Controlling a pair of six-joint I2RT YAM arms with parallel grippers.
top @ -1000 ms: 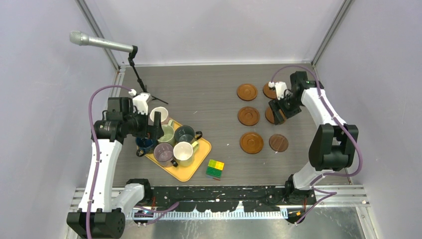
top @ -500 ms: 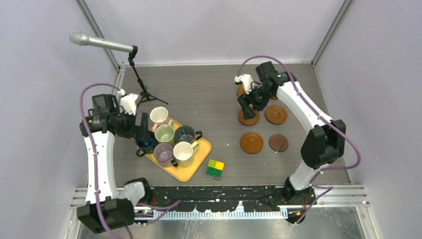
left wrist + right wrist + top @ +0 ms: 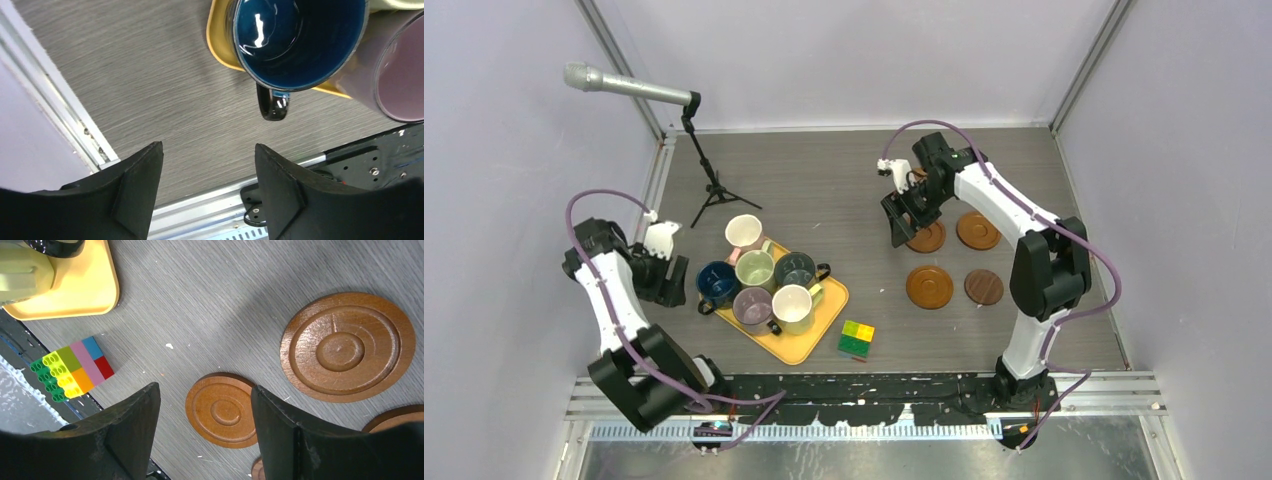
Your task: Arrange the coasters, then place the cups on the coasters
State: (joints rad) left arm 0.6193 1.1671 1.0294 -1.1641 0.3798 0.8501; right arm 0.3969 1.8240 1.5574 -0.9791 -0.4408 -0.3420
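Several cups stand on the orange tray (image 3: 828, 318): white-pink (image 3: 744, 232), light green (image 3: 756, 268), grey-green (image 3: 795, 268), dark blue (image 3: 716, 283), mauve (image 3: 752, 303) and cream (image 3: 792, 305). My left gripper (image 3: 669, 275) is left of the tray, open and empty. Its wrist view shows the dark blue cup (image 3: 300, 40) ahead of the left gripper (image 3: 207, 150). Reddish coasters (image 3: 977, 230) (image 3: 929, 287) and a darker coaster (image 3: 984, 287) lie on the right. My right gripper (image 3: 904, 215) hovers open by another coaster (image 3: 930, 240). In the right wrist view a coaster (image 3: 222, 410) lies below the empty right gripper (image 3: 205, 390).
A microphone (image 3: 624, 85) on a small stand (image 3: 714, 185) is at the back left. A coloured block (image 3: 856, 338) lies in front of the tray, also visible as the block (image 3: 70, 370) in the right wrist view. Metal rails run along the near edge (image 3: 200, 210).
My left arm has drawn back leftward off the cups, its jaws a little narrower. My right arm has swung left from the back-right coasters to the middle-left one.
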